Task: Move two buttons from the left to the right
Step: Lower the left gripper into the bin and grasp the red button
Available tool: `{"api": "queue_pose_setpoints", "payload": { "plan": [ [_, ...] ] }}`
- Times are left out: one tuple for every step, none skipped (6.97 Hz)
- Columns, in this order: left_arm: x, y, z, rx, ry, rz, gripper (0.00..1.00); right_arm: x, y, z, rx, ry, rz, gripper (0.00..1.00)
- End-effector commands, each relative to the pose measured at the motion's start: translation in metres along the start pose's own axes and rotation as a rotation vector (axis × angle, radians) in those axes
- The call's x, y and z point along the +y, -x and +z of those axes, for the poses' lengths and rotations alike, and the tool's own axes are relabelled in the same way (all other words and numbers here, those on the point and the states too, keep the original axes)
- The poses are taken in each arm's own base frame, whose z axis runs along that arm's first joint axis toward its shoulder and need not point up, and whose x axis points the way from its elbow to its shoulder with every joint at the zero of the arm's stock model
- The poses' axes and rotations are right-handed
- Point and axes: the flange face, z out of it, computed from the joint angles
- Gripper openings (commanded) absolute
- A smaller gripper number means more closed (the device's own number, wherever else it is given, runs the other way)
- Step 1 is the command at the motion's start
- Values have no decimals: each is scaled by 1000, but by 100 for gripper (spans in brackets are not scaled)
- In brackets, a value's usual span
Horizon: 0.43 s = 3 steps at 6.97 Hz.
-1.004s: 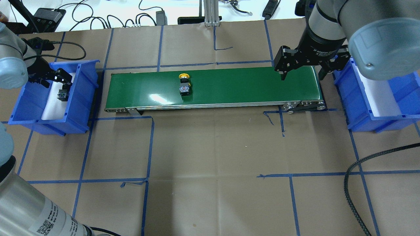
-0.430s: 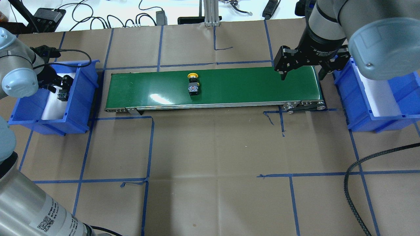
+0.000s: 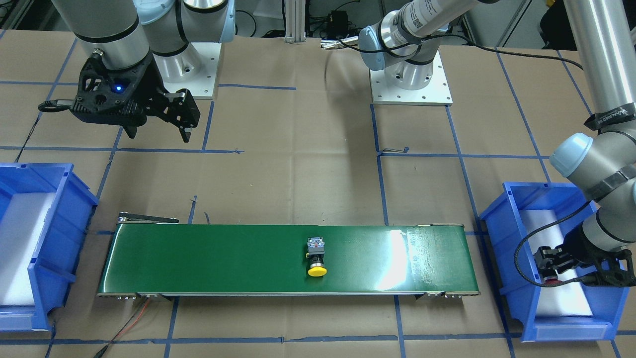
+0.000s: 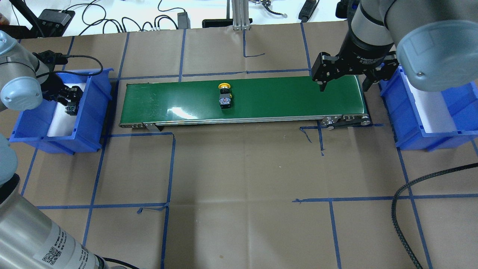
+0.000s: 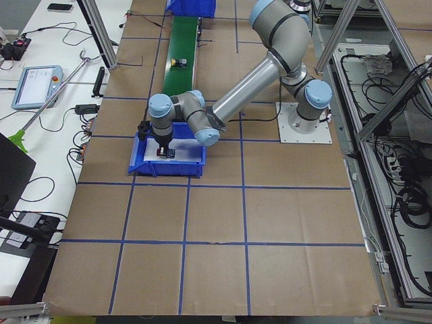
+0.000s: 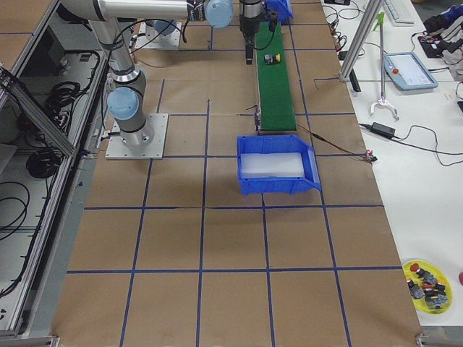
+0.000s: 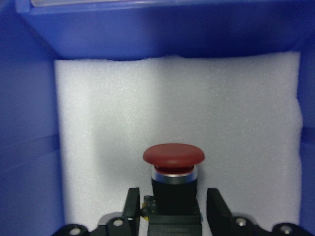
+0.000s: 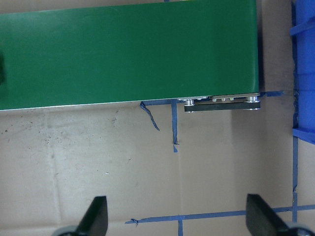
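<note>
The yellow button (image 4: 225, 96) lies on its side near the middle of the green conveyor belt (image 4: 283, 98), also seen in the front-facing view as the yellow button (image 3: 316, 256). The red button (image 7: 173, 156) lies on its side on white foam in the left blue bin (image 4: 95, 108). My left gripper (image 7: 173, 210) is low in that bin and open. Its fingers (image 7: 131, 205) flank the button's black body with small gaps. My right gripper (image 4: 343, 86) hangs open above the belt's right end with nothing in it, next to the right blue bin (image 4: 407, 125).
The belt (image 3: 208, 258) spans between the two bins on brown paper marked with blue tape. A black braided cable (image 4: 401, 213) curls over the table's near right. Off the table, a yellow dish (image 6: 427, 278) holds several spare parts.
The yellow button has ridden rightward along the belt. My left gripper has come down into the bin around the red button. The right arm has stayed still.
</note>
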Motion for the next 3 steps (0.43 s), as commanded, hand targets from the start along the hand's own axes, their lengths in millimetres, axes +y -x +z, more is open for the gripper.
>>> {"api": "queue_pose_setpoints", "payload": {
  "plan": [
    [-5,3,-22,-18,-24,2,3,0,0,0,-1,1,0,100],
    [-2,7,-42,-20,-25,3,3,0,0,0,-1,1,0,100],
    [4,4,-72,-16,-16,0,3,0,0,1,-1,2,0,100]
  ]
}}
